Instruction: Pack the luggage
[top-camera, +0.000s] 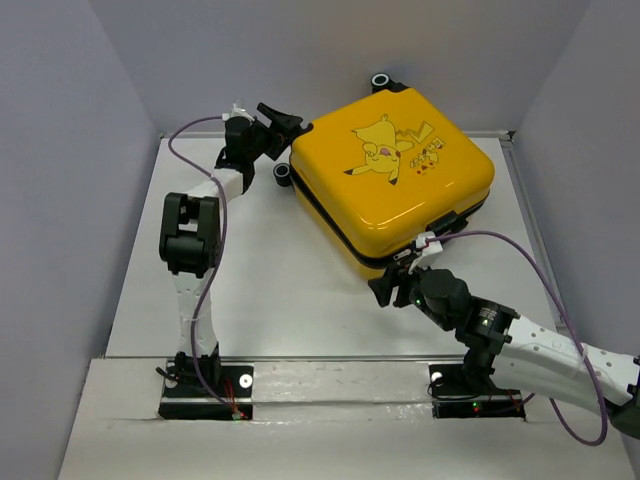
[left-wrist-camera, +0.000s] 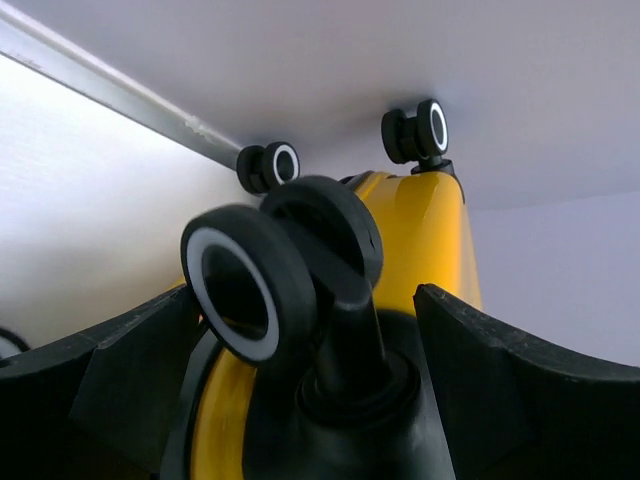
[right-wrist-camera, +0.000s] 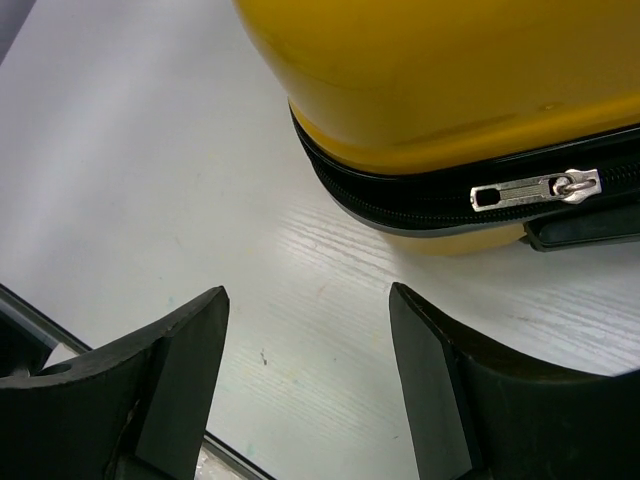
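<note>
Luggage (right-wrist-camera: 430, 80) zipper pull (right-wrist-camera: 536, 188), right wrist and top external views; right claw (right-wrist-camera: 308, 300) parted, empty; left claw (left-wrist-camera: 305, 300) wide astride wheel (left-wrist-camera: 240, 295).

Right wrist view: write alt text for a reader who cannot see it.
A closed yellow suitcase, its silver zipper pull on black trim, lies on a white table. The right end effector hovers open before it, touching nothing.
</note>
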